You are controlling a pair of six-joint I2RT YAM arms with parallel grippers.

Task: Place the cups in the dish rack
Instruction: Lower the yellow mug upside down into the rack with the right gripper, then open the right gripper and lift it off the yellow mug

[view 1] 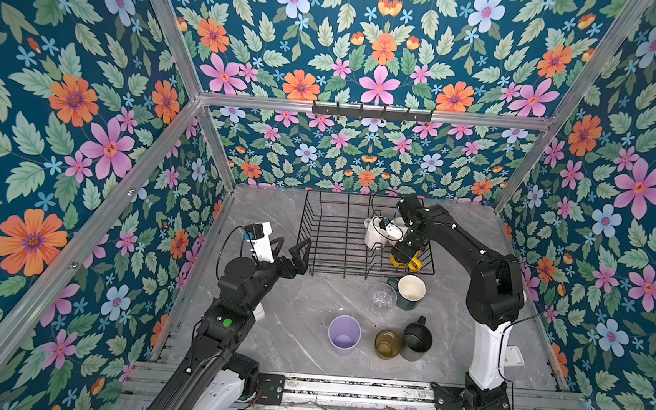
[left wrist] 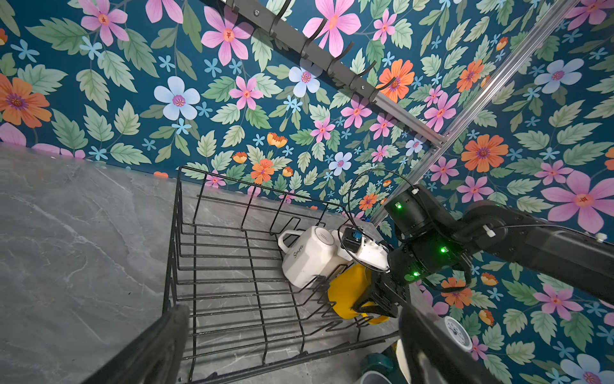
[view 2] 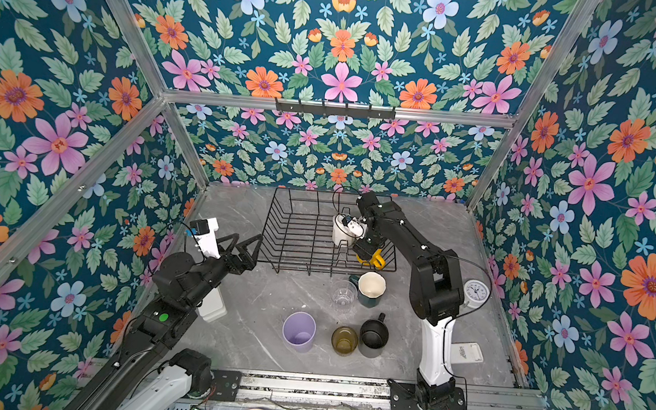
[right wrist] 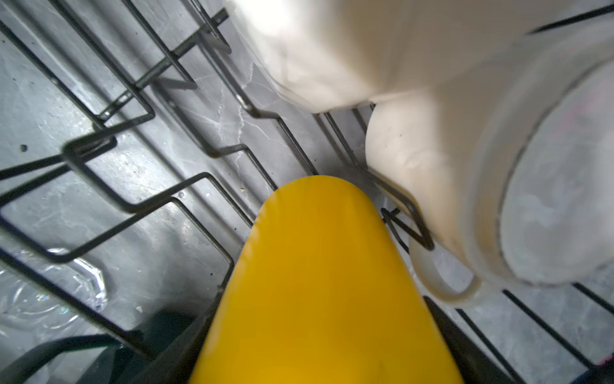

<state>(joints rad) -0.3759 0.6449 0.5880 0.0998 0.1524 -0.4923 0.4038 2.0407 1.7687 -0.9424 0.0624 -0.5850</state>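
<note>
The black wire dish rack (view 1: 309, 212) (view 2: 277, 218) (left wrist: 212, 266) stands at the back of the table. Inside it my right gripper (view 1: 404, 256) (view 2: 366, 251) (right wrist: 315, 325) is shut on the yellow mug (view 1: 410, 263) (left wrist: 349, 289) (right wrist: 325, 266), low among the dividers. Beside it lean a white mug with script (view 1: 374, 237) (left wrist: 309, 259) and another white mug (view 1: 399, 222) (right wrist: 465, 199). On the table in front stand a dark green mug (view 1: 410, 292), clear glass (view 1: 382, 298), lilac tumbler (view 1: 344, 335), amber glass (view 1: 387, 343) and black mug (view 1: 416, 339). My left gripper (view 1: 293, 243) (left wrist: 294, 309) hangs open and empty by the rack's front left corner.
A narrow black hook rail (view 1: 371, 112) is fixed to the back wall above the rack. A small round white alarm clock (view 2: 475, 291) stands behind the right arm near the right wall. A white block (view 2: 212, 305) sits by the left arm.
</note>
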